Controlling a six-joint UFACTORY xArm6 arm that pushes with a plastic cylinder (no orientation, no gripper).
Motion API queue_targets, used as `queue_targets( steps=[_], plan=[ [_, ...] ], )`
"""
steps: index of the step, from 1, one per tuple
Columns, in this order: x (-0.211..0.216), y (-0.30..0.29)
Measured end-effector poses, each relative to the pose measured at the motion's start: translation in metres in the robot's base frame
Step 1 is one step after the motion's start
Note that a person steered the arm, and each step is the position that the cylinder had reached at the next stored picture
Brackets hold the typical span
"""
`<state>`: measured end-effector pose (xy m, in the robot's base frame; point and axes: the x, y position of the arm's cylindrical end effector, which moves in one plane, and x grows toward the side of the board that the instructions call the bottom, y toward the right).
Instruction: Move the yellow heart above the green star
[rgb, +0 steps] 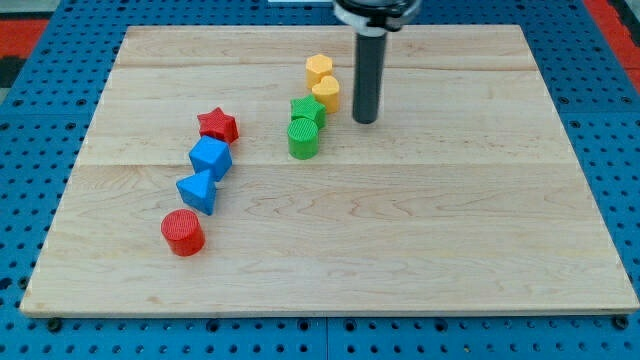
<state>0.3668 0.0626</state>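
The yellow heart (326, 93) lies on the wooden board just above the green star (308, 110) and touches it. A yellow hexagon (319, 69) sits right above the heart. A green cylinder (303, 138) sits just below the star. My tip (365, 121) stands on the board to the right of the green star, a short gap from the heart and the star.
At the view's left a red star (218, 125), a blue cube-like block (211, 157), a blue triangular block (198, 190) and a red cylinder (183, 232) run in a slanting line. The board (420, 230) lies on a blue pegboard table.
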Motion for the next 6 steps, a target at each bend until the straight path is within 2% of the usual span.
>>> queue_targets(
  steps=[6],
  plan=[
    [-0.099,-0.062]
  ],
)
